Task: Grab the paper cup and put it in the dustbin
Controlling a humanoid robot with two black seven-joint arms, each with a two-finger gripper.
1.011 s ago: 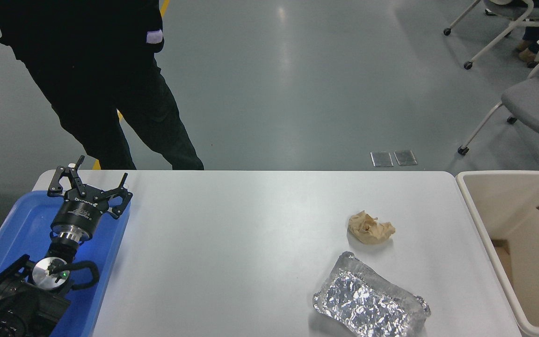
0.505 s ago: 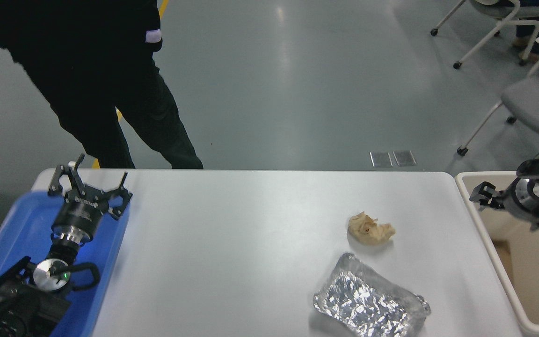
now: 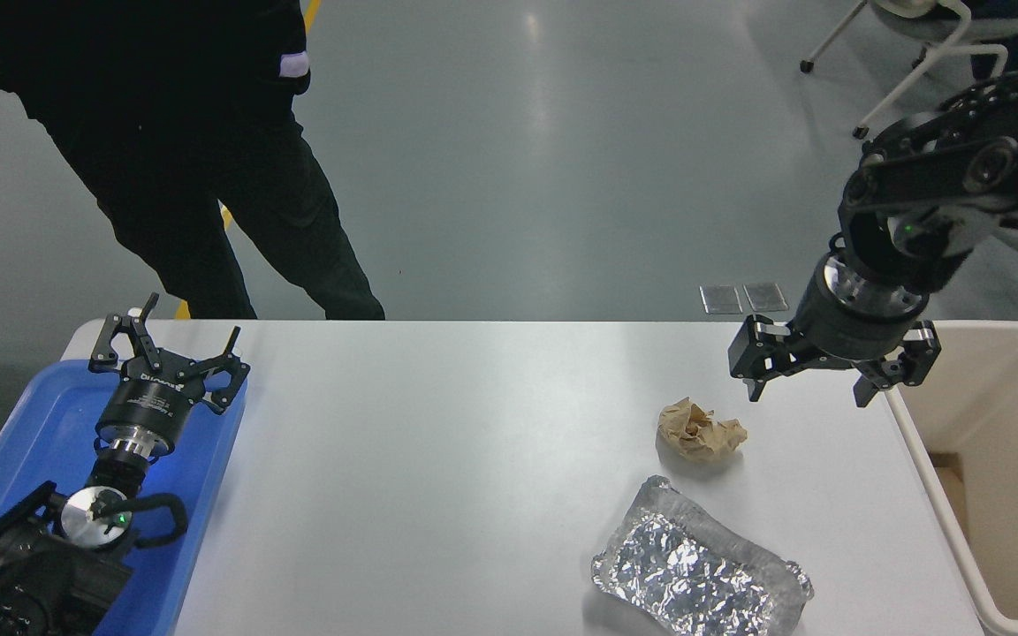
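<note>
The paper cup is out of view. The dustbin (image 3: 995, 539), a large beige plastic bin, stands against the table's right edge. My right gripper (image 3: 808, 395) is open and empty, pointing down above the table's back right part, just left of the bin's rim and up and to the right of a crumpled brown paper wad (image 3: 700, 430). My left gripper (image 3: 164, 344) is open and parked over the blue tray at the lower left.
A crinkled silver foil bag (image 3: 699, 576) lies near the table's front, below the paper wad. A flat blue tray (image 3: 23, 442) sits at the left edge. A person in black (image 3: 182, 159) stands at the far left side. Wheeled chairs stand at the top right.
My right arm has swung up and left from above the dustbin to above the table's back right part, its gripper open. The left arm has not moved.
</note>
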